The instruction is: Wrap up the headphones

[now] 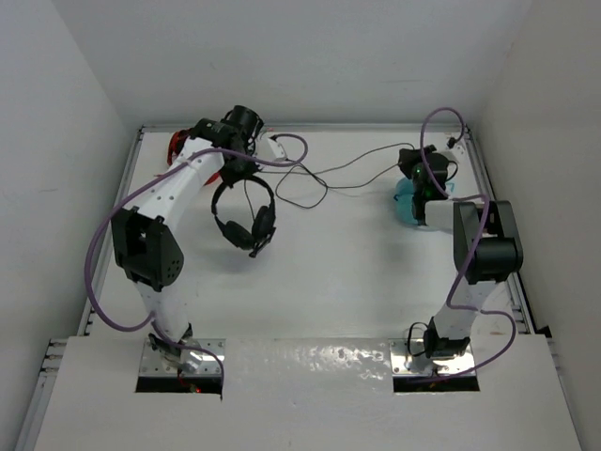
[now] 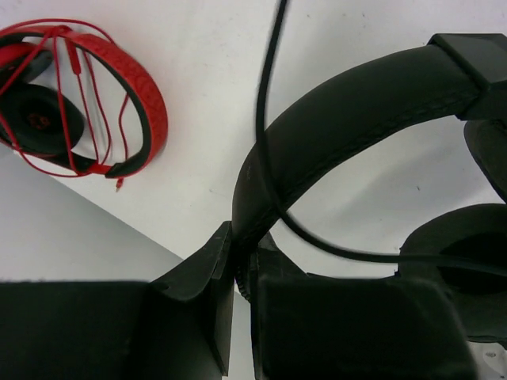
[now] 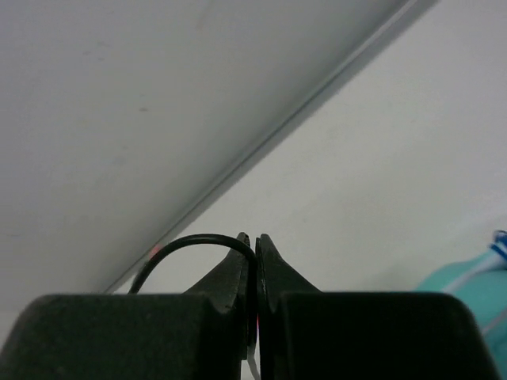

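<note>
The black headphones [image 1: 246, 214] hang off the table at the back left, earcups down. My left gripper [image 1: 237, 169] is shut on their thin headband [image 2: 356, 103], which runs up from between the jaws [image 2: 238, 261] in the left wrist view. Their thin dark cable [image 1: 347, 174] trails right across the table, with a loose loop near the middle. At the back right, my right gripper [image 1: 409, 162] is shut on that cable. In the right wrist view the cable [image 3: 190, 241] arcs over the left finger into the closed jaws [image 3: 255, 241].
Red headphones [image 2: 79, 103] wrapped in their red cord lie at the back left corner, just beyond my left gripper. Teal headphones [image 1: 406, 202] sit under my right wrist. The back wall and its rail [image 3: 317, 103] are close to the right gripper.
</note>
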`<state>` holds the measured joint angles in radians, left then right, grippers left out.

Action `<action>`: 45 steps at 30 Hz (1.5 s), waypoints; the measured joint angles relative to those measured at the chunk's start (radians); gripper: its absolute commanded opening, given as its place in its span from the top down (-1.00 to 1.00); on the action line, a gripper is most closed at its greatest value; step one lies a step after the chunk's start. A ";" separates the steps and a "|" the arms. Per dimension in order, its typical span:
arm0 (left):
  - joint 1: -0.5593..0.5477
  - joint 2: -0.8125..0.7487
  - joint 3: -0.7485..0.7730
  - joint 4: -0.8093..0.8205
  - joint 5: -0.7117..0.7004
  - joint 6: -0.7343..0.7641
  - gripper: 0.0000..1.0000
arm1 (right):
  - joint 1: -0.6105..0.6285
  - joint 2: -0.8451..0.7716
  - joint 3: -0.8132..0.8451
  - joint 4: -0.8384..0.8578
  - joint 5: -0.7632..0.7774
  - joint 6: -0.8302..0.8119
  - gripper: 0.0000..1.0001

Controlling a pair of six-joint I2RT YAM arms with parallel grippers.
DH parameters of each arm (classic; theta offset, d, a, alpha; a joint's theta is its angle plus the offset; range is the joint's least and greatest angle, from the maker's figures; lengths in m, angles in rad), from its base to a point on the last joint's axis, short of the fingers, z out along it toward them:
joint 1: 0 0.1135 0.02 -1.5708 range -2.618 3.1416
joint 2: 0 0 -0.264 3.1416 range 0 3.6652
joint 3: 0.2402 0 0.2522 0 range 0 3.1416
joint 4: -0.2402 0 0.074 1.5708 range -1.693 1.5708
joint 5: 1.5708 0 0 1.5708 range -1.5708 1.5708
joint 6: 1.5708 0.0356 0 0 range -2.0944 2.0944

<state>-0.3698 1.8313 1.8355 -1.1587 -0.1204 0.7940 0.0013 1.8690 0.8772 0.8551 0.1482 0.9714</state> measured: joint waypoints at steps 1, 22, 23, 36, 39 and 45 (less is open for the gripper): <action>0.000 0.001 -0.012 -0.005 -0.004 0.011 1.00 | 0.000 -0.015 0.000 0.010 -0.012 0.000 1.00; -0.002 -0.013 -0.003 -0.042 0.198 0.001 1.00 | -0.175 -0.190 -0.025 -0.027 0.006 -0.027 1.00; -0.002 -0.018 0.003 -0.040 0.226 0.001 1.00 | -0.174 -0.188 -0.018 -0.030 0.001 -0.029 1.00; -0.040 -0.027 -0.257 -0.060 0.167 0.126 1.00 | -0.175 -0.104 0.385 -0.241 0.007 -0.131 1.00; -0.068 -0.027 -0.260 -0.056 0.199 0.139 1.00 | -0.175 -0.062 0.513 -0.296 -0.002 -0.138 1.00; -0.087 -0.023 -0.201 -0.071 0.346 0.147 1.00 | -0.175 0.066 0.775 -0.460 -0.023 -0.145 1.00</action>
<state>-0.4564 1.8084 1.6344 -1.2301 0.2260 0.9413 -0.1738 1.9350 1.6524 0.3950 0.1249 0.8261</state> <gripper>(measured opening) 0.066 0.009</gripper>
